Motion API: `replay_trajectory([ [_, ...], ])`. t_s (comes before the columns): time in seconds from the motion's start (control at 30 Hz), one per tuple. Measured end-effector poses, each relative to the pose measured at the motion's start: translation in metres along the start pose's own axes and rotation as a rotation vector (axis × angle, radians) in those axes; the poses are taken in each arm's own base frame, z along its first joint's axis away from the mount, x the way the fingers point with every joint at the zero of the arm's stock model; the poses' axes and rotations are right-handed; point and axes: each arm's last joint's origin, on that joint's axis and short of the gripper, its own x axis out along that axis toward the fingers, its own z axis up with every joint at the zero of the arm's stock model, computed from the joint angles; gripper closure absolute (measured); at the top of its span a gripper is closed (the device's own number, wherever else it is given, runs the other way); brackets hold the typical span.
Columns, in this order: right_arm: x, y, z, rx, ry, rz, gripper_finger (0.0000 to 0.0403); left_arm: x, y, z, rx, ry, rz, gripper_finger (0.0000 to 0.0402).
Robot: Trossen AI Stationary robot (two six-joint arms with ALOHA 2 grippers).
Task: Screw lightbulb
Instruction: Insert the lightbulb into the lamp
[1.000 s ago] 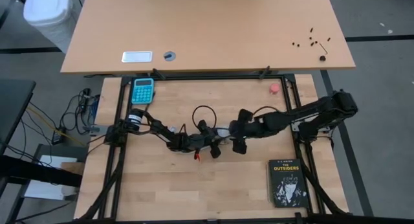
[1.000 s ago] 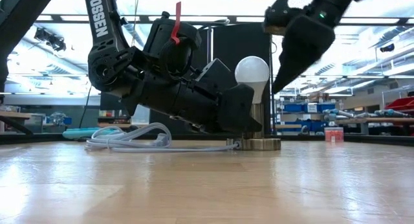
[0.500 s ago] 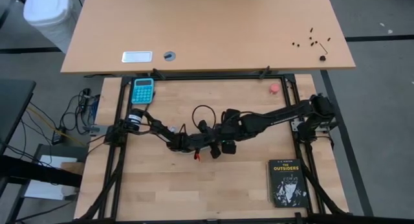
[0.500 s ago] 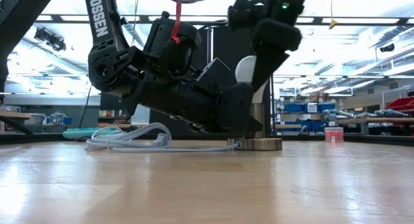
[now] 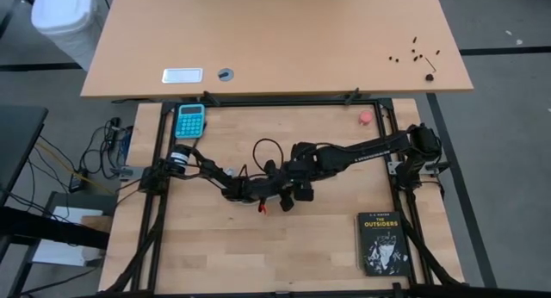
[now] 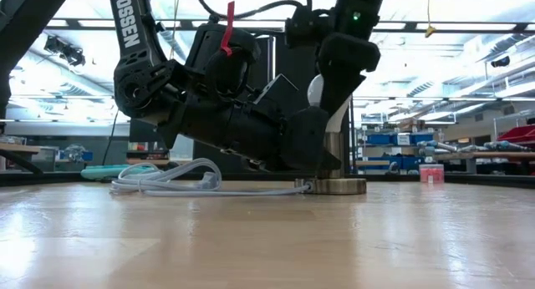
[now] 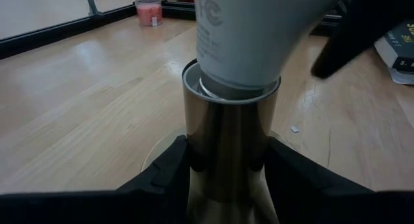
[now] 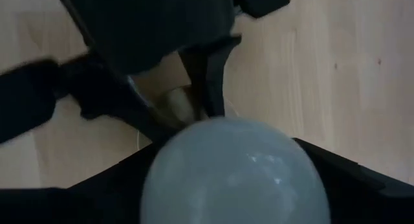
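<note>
Seen level from the table (image 6: 267, 239) top, the bare wood fills the lower part of the frame. Just past it, centre-right, a round silvery socket base (image 6: 338, 186) sits on the wood, with a white cord (image 6: 167, 179) coiling away to the left. A metal socket tube (image 7: 226, 140) rises from that base. The left pincer (image 7: 226, 179) is closed around the tube, one dark finger on each side, and its bulky black arm slants down from the upper left of the level view.

The lightbulb (image 6: 318, 90) stands upright in the top of the tube, its narrower neck (image 7: 236, 39) sunk into the tube's rim. In the level view only a sliver of white glass shows, right of centre, behind dark metal. The right pincer (image 8: 236, 175) comes down from the top of the frame with its fingers (image 8: 97, 191) on either side of the bulb's round dome (image 8: 236, 172); whether they press on the glass cannot be told.

From above, both arms meet at the middle of the table. Nearer the lower right lies a black book (image 5: 382, 243). Farther off, a small pink-red round object (image 5: 366, 117) sits at the upper right and a teal calculator (image 5: 190, 120) at the upper left.
</note>
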Motion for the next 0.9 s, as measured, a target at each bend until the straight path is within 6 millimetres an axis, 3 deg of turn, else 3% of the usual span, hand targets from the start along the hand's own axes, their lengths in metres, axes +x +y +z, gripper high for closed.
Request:
replay_trajectory([
  [0.2, 0.000, -0.011, 0.002, 0.012, 0.023, 0.061, 0.0109, 0.000, 0.000, 0.000, 0.002, 0.001, 0.000, 0.0236],
  [0.6, 0.002, -0.018, 0.002, -0.026, 0.030, 0.127, 0.0111, 0.000, 0.000, 0.000, 0.003, 0.001, 0.000, 0.0236],
  [0.9, 0.007, -0.032, 0.003, 0.140, 0.049, 0.155, 0.0111, 0.000, 0.000, 0.000, -0.006, -0.003, 0.004, 0.0236],
])
